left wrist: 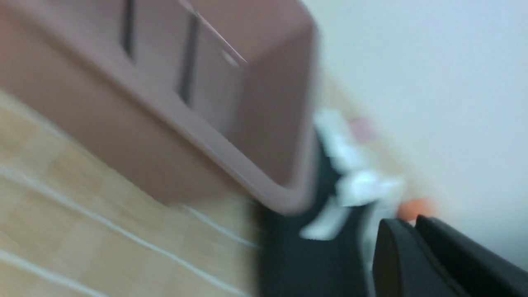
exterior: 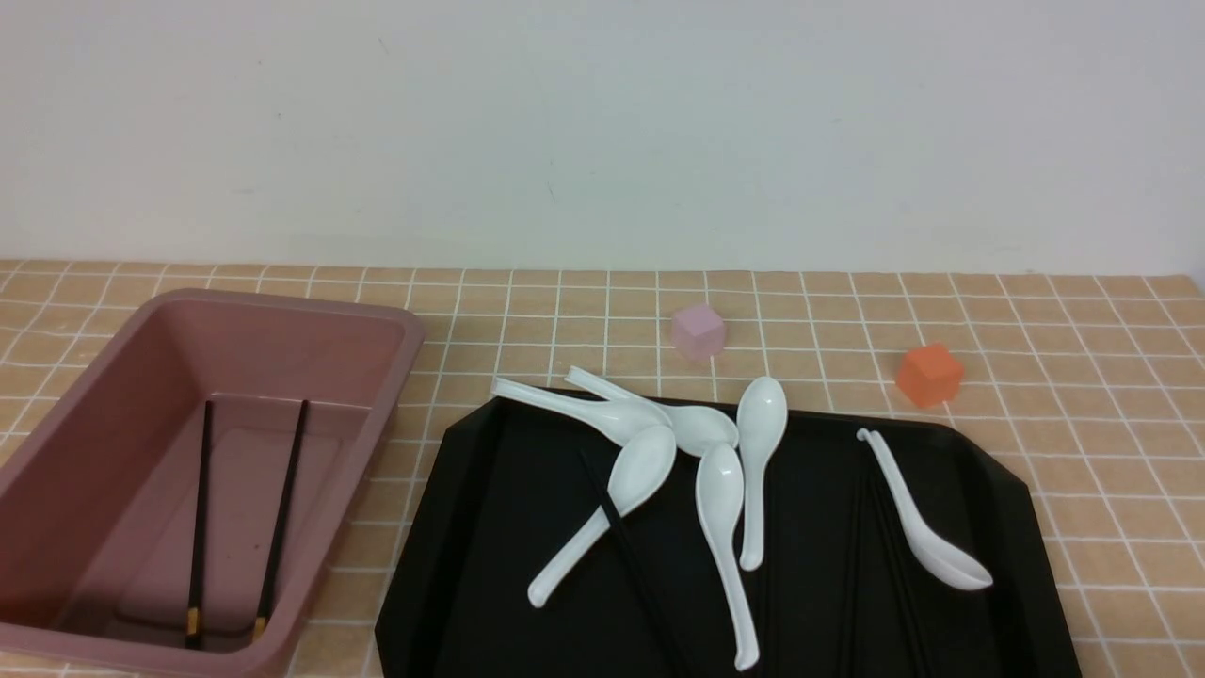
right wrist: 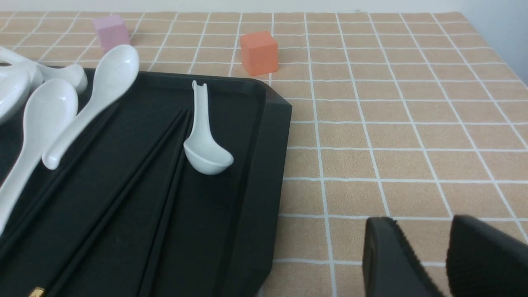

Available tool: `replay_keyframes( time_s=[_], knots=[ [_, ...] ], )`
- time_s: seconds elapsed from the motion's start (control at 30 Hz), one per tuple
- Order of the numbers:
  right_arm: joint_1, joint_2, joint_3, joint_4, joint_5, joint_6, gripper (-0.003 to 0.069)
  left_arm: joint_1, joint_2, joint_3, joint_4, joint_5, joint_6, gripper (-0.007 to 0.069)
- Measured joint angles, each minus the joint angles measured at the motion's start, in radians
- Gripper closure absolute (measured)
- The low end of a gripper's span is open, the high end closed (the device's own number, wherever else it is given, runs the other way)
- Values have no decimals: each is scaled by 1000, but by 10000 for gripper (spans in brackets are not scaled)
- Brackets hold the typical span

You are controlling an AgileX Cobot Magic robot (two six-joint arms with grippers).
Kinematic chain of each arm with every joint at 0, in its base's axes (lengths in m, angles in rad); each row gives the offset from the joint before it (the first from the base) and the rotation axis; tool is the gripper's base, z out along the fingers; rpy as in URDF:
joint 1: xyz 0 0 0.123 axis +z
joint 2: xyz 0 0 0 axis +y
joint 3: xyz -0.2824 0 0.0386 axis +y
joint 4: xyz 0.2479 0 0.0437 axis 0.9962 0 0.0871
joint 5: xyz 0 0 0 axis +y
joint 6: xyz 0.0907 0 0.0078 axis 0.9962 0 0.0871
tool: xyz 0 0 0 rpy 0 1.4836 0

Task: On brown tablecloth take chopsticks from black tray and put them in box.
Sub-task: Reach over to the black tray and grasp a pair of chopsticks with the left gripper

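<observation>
Left gripper (left wrist: pixel 414 220): fingers lie flat against each other, nothing visible between them. Its wrist view is motion-blurred, and it sits outside the box (left wrist: pixel 284 194), over the brown tablecloth (left wrist: pixel 82 231). Right gripper (right wrist: pixel 427 225): fingers apart with a narrow gap, cloth showing through, empty, and it hangs over bare cloth just off the right edge of the black tray (right wrist: pixel 264 165). Neither gripper shows in the front view. Nearest the right gripper, several tray chopsticks (right wrist: pixel 136 194) lie flat on the tray floor, side by side and roughly parallel. Their long axes run near-to-far, and one gold band (right wrist: pixel 37 292) shows at the robot-side end. They are black on black, so I can't count them. A lone spoon (exterior: pixel 923 527) lies just right of them and a cluster of white spoons (exterior: pixel 720 490) lies to their left. One diagonal chopstick (exterior: pixel 621 537) crosses over a spoon in that cluster, with its far end toward back-left and its near end toward front-right. The box stands left of the tray, apart from it. It holds two boxed chopsticks (exterior: pixel 282 508) lying flat on its floor along its length, apart from each other and converging slightly toward the robot, gold ends nearest the robot. Beyond the tray, a pink cube (exterior: pixel 698 331) and an orange cube (exterior: pixel 929 374) sit on the cloth.
</observation>
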Motion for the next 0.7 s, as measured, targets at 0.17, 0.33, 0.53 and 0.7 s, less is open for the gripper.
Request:
replay_keyframes(
  time_s=[0.17,0.33,0.53,0.7],
  knots=[
    [0,0,0,0,0,0,419,0,0,0,-300,-56,-63,559],
    [0,0,0,0,0,0,419,0,0,0,-453,-194,-56,556],
    [0,0,0,0,0,0,419,0,35,-190,-445,-195,125,638],
    [0,0,0,0,0,0,419,0,305,-464,-305,38,258,637]
  ],
)
